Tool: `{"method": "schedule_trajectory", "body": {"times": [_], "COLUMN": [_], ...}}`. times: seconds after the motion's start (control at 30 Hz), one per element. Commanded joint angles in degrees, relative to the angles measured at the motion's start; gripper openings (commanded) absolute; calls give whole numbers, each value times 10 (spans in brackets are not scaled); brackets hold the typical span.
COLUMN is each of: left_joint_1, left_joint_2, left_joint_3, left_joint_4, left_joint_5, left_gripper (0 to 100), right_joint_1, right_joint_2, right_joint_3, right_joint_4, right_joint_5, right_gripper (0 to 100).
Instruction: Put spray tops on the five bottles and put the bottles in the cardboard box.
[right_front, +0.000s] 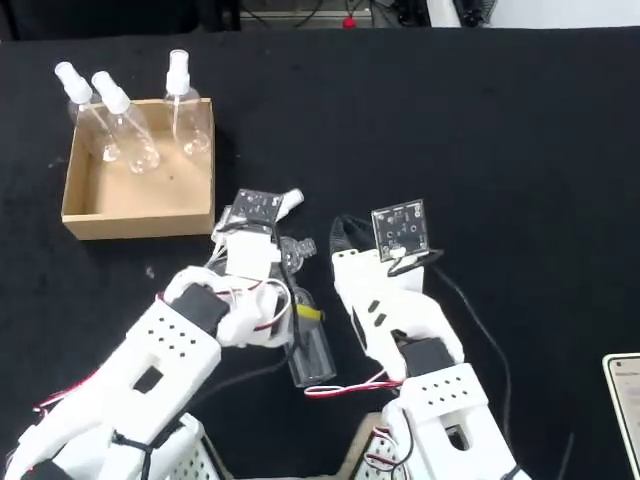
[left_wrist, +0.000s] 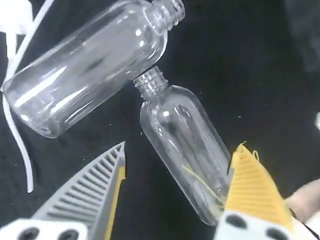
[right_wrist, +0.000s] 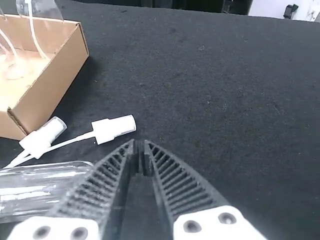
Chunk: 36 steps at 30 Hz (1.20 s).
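Left pincer (left_wrist: 182, 147): fingers spread wide, straddling an uncapped bottle (left_wrist: 175, 125) that lies on its side on the black bench (right_wrist: 225, 75). We note the yellow-padded finger (left_wrist: 250, 180) touching the bottle near its base end, while the grey finger (left_wrist: 100, 185) stands apart from it, so nothing is clamped. That bottle's threaded neck touches the side of a second uncapped bottle (left_wrist: 90, 65), also lying flat and set crosswise to the first.

Right pincer (right_wrist: 140, 145): fingers closed tip to tip, nothing between them. We cannot tell whether the tips touch the bench. A clear bottle body (right_wrist: 40, 185) lies just beside its fingers; we cannot tell which of the two uncapped ones it is.

Just beyond the right pincer's tips we log two loose spray tops, each with its dip tube attached: first spray top (right_wrist: 114, 126) and second spray top (right_wrist: 44, 137), lying on the bench near the corner of the cardboard box (right_front: 140, 218).

From above, the box sits on the left arm's side, farther out than both pincers. Three capped bottles (right_front: 135, 140) stand in it toward its far wall.
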Motion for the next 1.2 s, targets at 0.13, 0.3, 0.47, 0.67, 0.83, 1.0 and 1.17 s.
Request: {"method": "schedule_trajectory", "body": {"times": [0.13, 0.3, 0.47, 0.67, 0.83, 1.0, 1.17], "left_joint_1": [5, 7, 10, 32, 42, 40, 39], "left_joint_2": [-11, -11, -11, -11, -11, -11, -18], "left_joint_3": [64, 87, 101, 114, 116, 142, 163], "left_joint_4": [-137, -163, -162, -164, -160, -157, -129], "left_joint_5": [7, 7, 7, 36, 34, -52, -63], "left_gripper": [320, 320, 319, 320, 319, 317, 315], "right_joint_1": [10, 10, 9, 8, 8, 8, 8], "right_joint_2": [-15, -15, -15, -15, -15, -15, -15], "right_joint_3": [-17, -16, -16, -16, -15, -15, -15], "right_joint_4": [-12, -12, -12, -12, -12, -12, -12], "right_joint_5": [-3, -3, -3, -3, -3, -3, -3], "right_gripper": [11, 11, 11, 11, 11, 11, 11]}}
